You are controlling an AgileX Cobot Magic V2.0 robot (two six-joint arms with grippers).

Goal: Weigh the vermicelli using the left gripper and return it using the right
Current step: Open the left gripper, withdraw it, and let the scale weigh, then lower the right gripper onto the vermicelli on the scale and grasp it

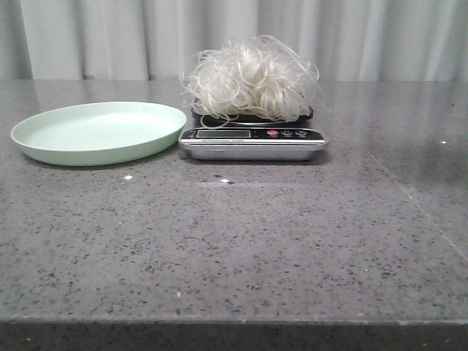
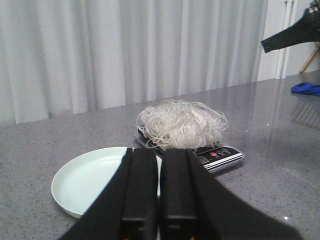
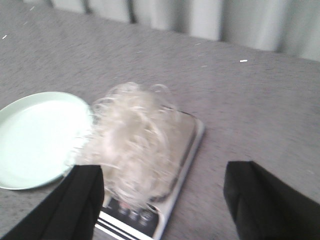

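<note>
The vermicelli (image 1: 252, 79), a fluffy white clump of looping strands, rests on the scale (image 1: 252, 139) at the table's middle back. It also shows in the left wrist view (image 2: 182, 123) and the right wrist view (image 3: 132, 150). My left gripper (image 2: 160, 190) is shut and empty, well back from the scale, over the near edge of the plate. My right gripper (image 3: 162, 200) is open wide and empty, above and in front of the scale, its fingers (image 3: 80, 200) apart from the clump. Neither gripper shows in the front view.
A pale green empty plate (image 1: 99, 131) lies just left of the scale, almost touching it; it also shows in the left wrist view (image 2: 90, 180) and the right wrist view (image 3: 35, 137). A curtain hangs behind the grey speckled table. A blue object (image 2: 306, 88) lies far off to the right.
</note>
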